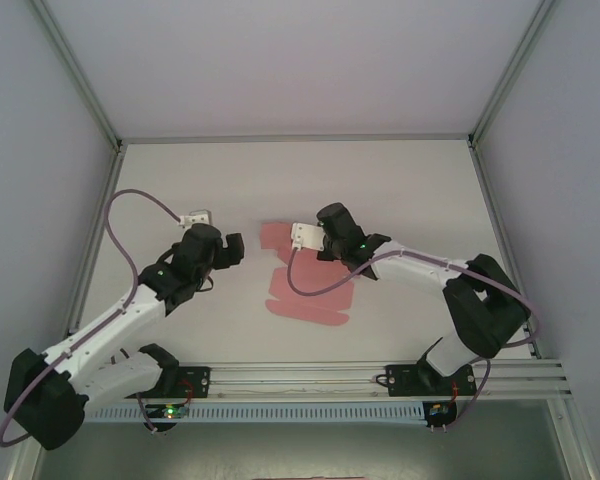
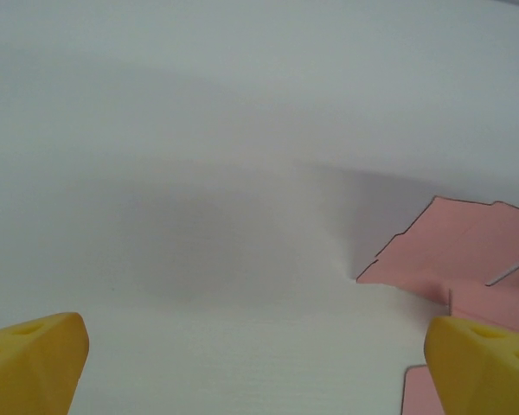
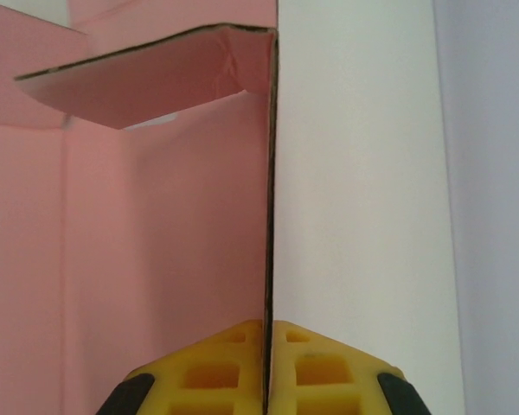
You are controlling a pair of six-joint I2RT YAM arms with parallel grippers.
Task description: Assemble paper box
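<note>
Pink paper box (image 1: pixel 305 295) lying mid-table (image 1: pixel 410 190), mostly flat, between both arms. Right gripper (image 3: pixel 266 367) pinching upright card edge of paper box, yellow pads pressing tight on it; flap (image 3: pixel 147 82) curling over above. Left gripper (image 1: pixel 232 250) sitting just left of paper box, jaws gaping wide, gripping nothing.

A flat white matte tabletop (image 1: pixel 400 190) is enclosed on three sides by plain pale grey wall panels (image 1: pixel 290 60), joined at the corners by slim silver metal struts (image 1: pixel 78 70). A ribbed aluminium rail (image 1: pixel 310 375) is mounted along the near edge. Soft, even light is cast throughout.
</note>
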